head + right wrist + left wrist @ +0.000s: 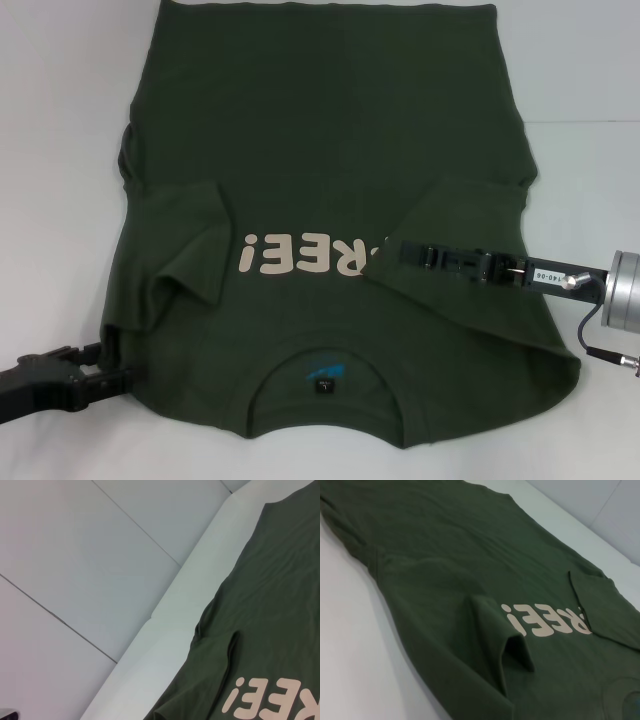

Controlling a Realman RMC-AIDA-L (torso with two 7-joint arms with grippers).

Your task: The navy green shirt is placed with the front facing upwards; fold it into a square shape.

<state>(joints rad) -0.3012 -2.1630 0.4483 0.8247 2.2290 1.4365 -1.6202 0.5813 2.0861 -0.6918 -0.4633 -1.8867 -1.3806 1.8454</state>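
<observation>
The navy green shirt (330, 130) lies flat on the white table (60, 100), front up, its collar nearest me and its hem at the far side. The cream lettering (300, 255) reads upside down from here, and a blue label (325, 368) sits inside the neck. Both sleeves are folded inward: the left sleeve (190, 245) stops beside the lettering, while the right sleeve (455, 215) covers its first letter. My left gripper (105, 368) is at the shirt's near left shoulder corner. My right gripper (392, 252) reaches in from the right over the folded right sleeve's edge.
White table shows on both sides of the shirt. In the right wrist view the table's edge (170, 620) runs beside pale wall panels (75, 555). The left wrist view shows the shirt (445, 555), lettering (545, 620) and folded left sleeve (505, 635).
</observation>
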